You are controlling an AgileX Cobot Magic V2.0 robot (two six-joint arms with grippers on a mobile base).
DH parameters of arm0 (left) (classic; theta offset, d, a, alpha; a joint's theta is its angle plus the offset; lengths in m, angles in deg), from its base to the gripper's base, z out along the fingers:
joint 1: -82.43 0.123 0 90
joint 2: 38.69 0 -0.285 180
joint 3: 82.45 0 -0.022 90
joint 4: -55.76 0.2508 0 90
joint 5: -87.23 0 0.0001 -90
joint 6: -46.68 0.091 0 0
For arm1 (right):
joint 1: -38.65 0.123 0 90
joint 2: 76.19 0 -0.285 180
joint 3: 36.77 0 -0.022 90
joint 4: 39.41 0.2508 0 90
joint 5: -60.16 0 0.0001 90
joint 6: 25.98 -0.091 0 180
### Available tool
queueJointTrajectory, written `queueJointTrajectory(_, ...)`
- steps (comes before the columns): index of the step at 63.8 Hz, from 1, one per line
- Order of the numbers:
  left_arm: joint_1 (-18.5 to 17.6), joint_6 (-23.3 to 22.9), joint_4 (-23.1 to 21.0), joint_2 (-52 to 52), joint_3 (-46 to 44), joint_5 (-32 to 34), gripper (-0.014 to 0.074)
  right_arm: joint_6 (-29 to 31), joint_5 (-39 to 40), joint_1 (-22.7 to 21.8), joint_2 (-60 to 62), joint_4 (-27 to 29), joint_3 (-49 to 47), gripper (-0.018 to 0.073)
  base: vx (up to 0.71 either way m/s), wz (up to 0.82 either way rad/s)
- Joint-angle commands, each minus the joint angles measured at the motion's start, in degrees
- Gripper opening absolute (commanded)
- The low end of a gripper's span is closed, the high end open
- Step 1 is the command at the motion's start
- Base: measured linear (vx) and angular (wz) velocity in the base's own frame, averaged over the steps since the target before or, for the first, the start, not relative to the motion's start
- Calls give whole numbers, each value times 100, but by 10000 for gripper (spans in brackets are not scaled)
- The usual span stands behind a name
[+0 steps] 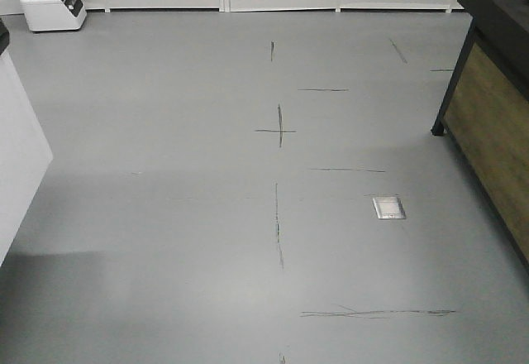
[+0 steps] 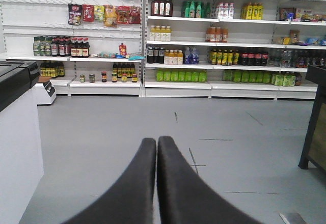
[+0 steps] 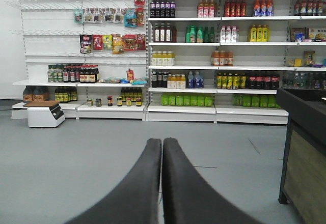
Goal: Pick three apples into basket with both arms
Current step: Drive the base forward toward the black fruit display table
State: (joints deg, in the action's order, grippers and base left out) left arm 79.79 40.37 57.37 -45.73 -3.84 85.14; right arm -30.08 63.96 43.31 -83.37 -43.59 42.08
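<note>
Since neither the apples nor the basket shows in any of the three views, the task looks to be at its very start: nothing is picked, nothing is placed, and the fruit has yet to be found. The left end effector [image 2: 156, 147] is closed, its two black fingers pressed side by side with nothing between them. The right end effector [image 3: 162, 148] is closed and empty in the same way. Both point level across the grey floor [image 1: 207, 215] toward the stocked shelves [image 2: 178, 84] on the far wall. The front view shows mostly that floor, marked with thin dark scuff lines and a small metal plate [image 1: 388, 208] set into it. A dark counter [image 1: 496, 124] with a wood-panelled side stands at the right edge, and a white cabinet [image 2: 18, 147] with a black top at the left (the top of neither is visible from here, so I cannot tell whether fruit or the basket sits on either). As I judge it, the step in hand is approach and search rather than grasping. The next move calls for bringing the base or the arms round until the apples and basket come into view. Each end effector then needs its jaws opened before it reaches for a red apple.
</note>
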Motion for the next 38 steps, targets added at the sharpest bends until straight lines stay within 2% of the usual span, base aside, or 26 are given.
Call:
queueJointTrajectory(1,-23,-40,-12,69,128,416,-6,36,398,-4,59,-29,85,-9,0,0)
queueJointTrajectory(38,-23,-40,-12,69,128,416,-6,36,398,-4,59,-29,85,-9,0,0)
